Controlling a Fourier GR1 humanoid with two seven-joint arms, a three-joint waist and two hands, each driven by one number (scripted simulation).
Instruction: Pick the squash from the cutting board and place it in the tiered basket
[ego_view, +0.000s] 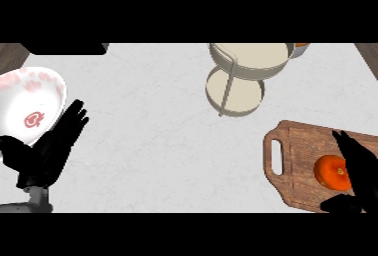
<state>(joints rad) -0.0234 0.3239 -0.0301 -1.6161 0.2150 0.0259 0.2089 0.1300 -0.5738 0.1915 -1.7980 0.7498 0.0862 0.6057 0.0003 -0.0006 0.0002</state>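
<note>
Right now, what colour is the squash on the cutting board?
Orange, seen in the head view: the squash lies on the brown wooden cutting board.

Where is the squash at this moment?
In the head view the squash lies on the cutting board at the lower right, right beside the right hand.

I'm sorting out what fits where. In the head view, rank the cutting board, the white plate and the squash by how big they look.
1. Cutting board, though the picture's edge crops it.
2. White plate, also cropped, so these two are unsure.
3. Squash, clearly smallest, partly hidden by the right robot hand.
</note>
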